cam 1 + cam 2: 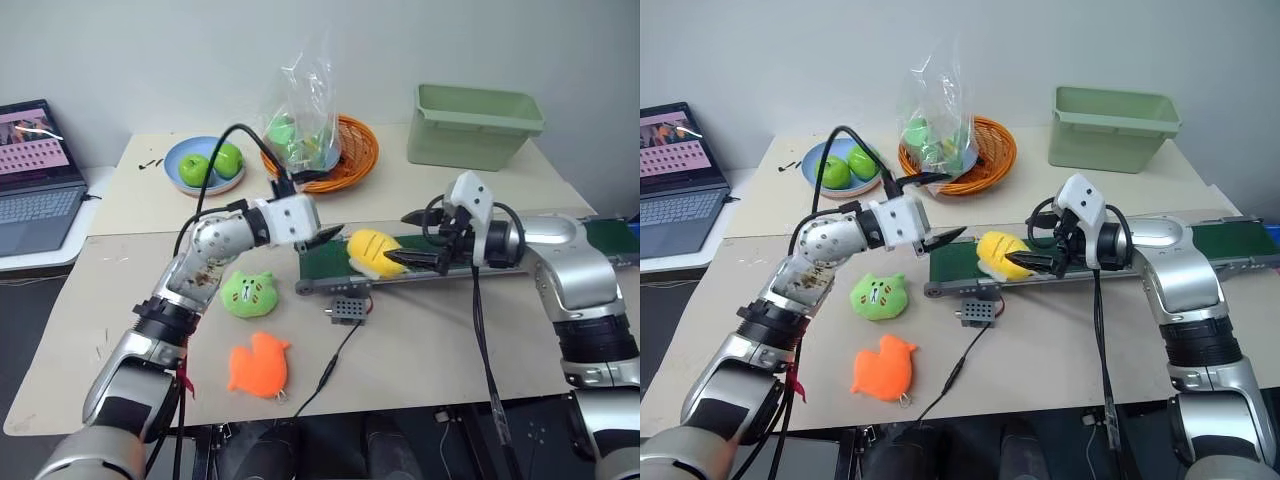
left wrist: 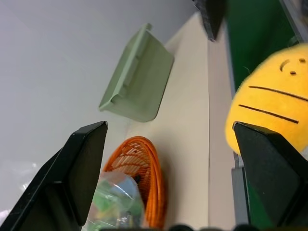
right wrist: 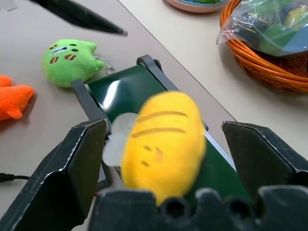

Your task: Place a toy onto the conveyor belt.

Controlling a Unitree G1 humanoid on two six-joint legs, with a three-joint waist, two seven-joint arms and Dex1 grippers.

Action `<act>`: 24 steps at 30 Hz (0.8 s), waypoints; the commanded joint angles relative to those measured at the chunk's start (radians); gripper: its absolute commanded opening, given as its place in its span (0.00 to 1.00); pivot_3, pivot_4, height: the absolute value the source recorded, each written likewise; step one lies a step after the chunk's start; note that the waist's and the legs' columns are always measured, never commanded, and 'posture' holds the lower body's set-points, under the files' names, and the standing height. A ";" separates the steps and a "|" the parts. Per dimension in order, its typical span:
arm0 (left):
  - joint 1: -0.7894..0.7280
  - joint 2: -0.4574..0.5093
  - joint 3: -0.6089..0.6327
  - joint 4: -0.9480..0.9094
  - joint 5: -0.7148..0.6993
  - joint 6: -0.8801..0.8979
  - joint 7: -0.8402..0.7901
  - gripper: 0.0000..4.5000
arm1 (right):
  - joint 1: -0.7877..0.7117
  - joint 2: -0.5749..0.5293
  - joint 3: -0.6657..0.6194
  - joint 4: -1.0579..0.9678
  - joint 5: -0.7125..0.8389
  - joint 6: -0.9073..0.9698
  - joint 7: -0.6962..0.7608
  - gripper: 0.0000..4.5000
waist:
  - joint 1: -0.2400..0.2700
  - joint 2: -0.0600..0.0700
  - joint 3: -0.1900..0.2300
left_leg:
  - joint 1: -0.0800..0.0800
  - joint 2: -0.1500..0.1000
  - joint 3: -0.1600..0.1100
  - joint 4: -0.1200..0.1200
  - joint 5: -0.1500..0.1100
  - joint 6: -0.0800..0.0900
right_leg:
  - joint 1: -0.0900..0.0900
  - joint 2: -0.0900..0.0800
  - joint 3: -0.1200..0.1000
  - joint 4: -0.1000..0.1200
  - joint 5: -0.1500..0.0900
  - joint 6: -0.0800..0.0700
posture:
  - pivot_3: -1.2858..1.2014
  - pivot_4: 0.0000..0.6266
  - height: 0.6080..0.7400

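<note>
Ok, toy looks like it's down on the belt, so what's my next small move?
Probably back the left gripper off, away from the toy. The toy lies on the conveyor belt near its left end, and the left jaws stand wide open beside it with no contact. The right gripper is open around the toy too, with gaps on both sides.

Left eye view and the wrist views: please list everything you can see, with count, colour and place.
toy: 1, yellow, on the near end of the belt
conveyor belt: 1, dark green, across the table
cat-face plush: 1, green, on the table beside the belt's end
orange plush: 1, nearer the robot
plate with apples: 1, blue; 2 green apples
basket: 1, orange, holding a plastic bag
bin: 1, pale green, far right
laptop: 1, far left
left gripper: jaws open, beside the toy
right gripper: jaws open either side of the toy
</note>
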 commanded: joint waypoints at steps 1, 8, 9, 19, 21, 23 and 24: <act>0.051 0.005 0.092 -0.126 -0.208 0.268 -0.075 0.99 | -0.026 -0.035 -0.023 -0.011 0.004 -0.027 0.031 1.00 | -0.002 0.000 0.000 | 0.000 0.000 0.000 0.000 0.000 0.000 | 0.000 0.000 0.000 0.000 0.000 0.000 | 0.52 0.24 1.00; 0.129 0.083 0.280 -0.227 -0.472 0.668 -0.092 0.99 | -0.067 -0.072 -0.027 -0.018 0.036 -0.003 0.113 1.00 | -0.015 0.000 0.000 | 0.001 0.001 0.001 0.001 0.000 0.000 | 0.000 0.001 0.000 0.000 0.000 0.000 | 0.52 0.24 1.00; 0.143 0.100 0.290 -0.246 -0.487 0.690 -0.104 0.99 | -0.073 -0.072 -0.030 -0.021 0.043 0.003 0.118 1.00 | -0.016 0.000 0.000 | 0.002 0.002 0.001 0.001 0.000 0.000 | 0.000 0.001 0.000 0.000 0.000 0.000 | 0.52 0.24 1.00; 0.234 0.155 0.420 -0.377 -0.590 0.760 -0.089 0.99 | -0.140 -0.048 -0.009 -0.042 0.099 0.049 0.166 1.00 | -0.014 0.000 0.000 | 0.003 0.004 0.005 0.001 -0.001 0.000 | 0.001 0.002 0.000 -0.002 0.002 -0.003 | 0.52 0.24 1.00; 0.242 0.147 0.426 -0.390 -0.590 0.755 -0.071 0.99 | -0.143 -0.045 -0.004 -0.041 0.101 0.047 0.173 1.00 | -0.013 0.000 0.000 | 0.003 0.004 0.005 0.001 -0.001 0.000 | 0.001 0.002 0.000 -0.002 0.002 -0.003 | 0.52 0.24 1.00; 0.247 0.137 0.432 -0.403 -0.603 0.765 -0.051 0.99 | -0.149 -0.040 -0.004 -0.039 0.102 0.047 0.174 1.00 | -0.012 0.000 0.000 | 0.003 0.004 0.005 0.001 -0.001 0.000 | 0.000 0.002 0.000 -0.002 0.002 -0.003 | 0.52 0.24 1.00; 0.246 0.133 0.434 -0.408 -0.610 0.770 -0.043 0.99 | -0.153 -0.038 -0.005 -0.036 0.102 0.047 0.173 1.00 | -0.011 0.000 0.000 | 0.003 0.004 0.005 0.001 -0.001 0.000 | 0.000 0.002 0.000 -0.002 0.002 -0.003 | 0.52 0.24 1.00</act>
